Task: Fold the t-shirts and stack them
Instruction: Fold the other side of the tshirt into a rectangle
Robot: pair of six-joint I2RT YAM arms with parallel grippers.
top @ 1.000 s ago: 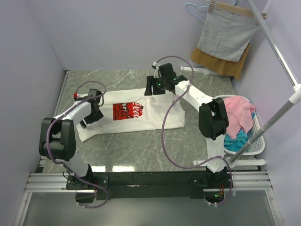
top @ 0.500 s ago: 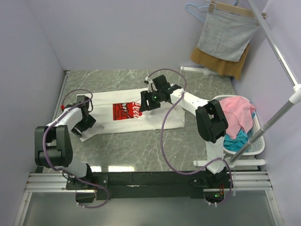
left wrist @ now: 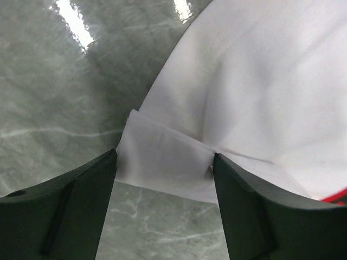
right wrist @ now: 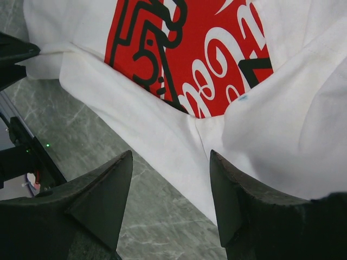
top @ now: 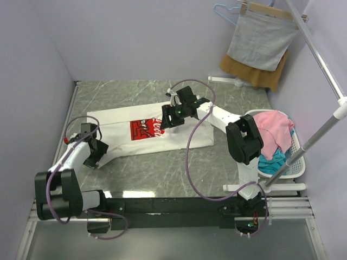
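Top external view: a white short-sleeved cotton t-shirt with a red square chest print lies print-up across the middle of the grey-green marbled counter, its length running from 9 to 3 o'clock. The left tool sits at the shirt's 9 o'clock end. The left wrist view shows its jaws spread wide, with a small folded-over corner of white cloth lying between them on the counter, not yet pinched. The right tool hangs over the garment at 2 o'clock of the print, jaws likewise spread and holding nothing. Its wrist view frames the shirt's edge just beside the lettering.

The step appears to be taking hold for a further fold. Done well, the left tool would sink until both fingers meet the counter on either side of the corner, then close on both layers together — a grab at the top layer alone would likely peel the fold open. The right tool looks better served by an edge than by the flat middle, where there is little to bite. Both should lift low and travel together, keeping the cloth taut.
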